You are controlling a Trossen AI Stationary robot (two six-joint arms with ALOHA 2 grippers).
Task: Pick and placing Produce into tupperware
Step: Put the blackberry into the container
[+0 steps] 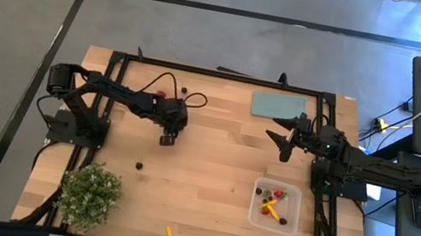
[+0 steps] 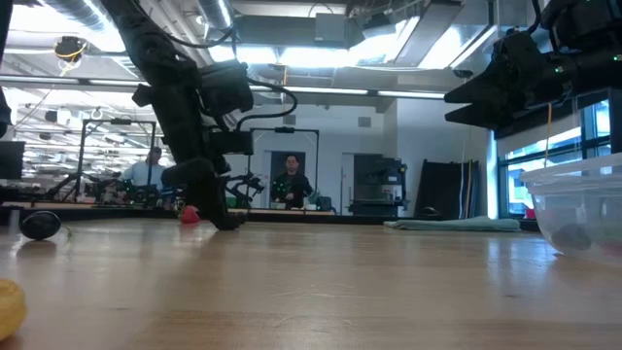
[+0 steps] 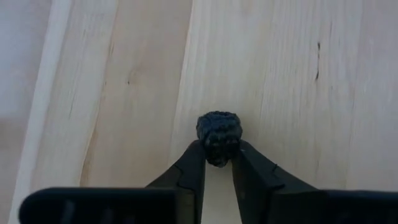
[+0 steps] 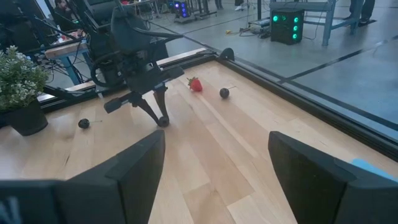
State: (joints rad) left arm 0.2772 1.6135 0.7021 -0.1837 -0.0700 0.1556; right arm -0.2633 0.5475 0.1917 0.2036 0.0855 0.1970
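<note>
My left gripper (image 1: 170, 138) stands at the table's middle left, pointing down, shut on a dark bumpy berry (image 3: 219, 132) at the table top. It also shows in the low view (image 2: 229, 223) and the right wrist view (image 4: 163, 120). My right gripper (image 1: 284, 145) hovers open and empty near the far right, its fingers wide apart (image 4: 214, 180). The clear tupperware (image 1: 276, 205) stands at the near right with several red, dark and orange pieces inside. Loose produce lies on the wood: a red berry (image 4: 195, 84), dark berries (image 4: 224, 93) (image 1: 139, 165), an orange stick (image 1: 169, 234). My left gripper pinches the dark berry's near half (image 3: 219, 152) between its two fingertips (image 3: 200, 158), only at their free ends. The fingers come from above, pointing down. The berry sits at the table top; whether it is lifted clear, I cannot tell.
A bushy potted plant (image 1: 90, 192) stands at the near left corner. A flat teal-grey slab (image 1: 276, 105) lies at the far right. A black frame rims the table. People stand in the room behind the table (image 2: 292, 183). Bare wood lies between the arms.
</note>
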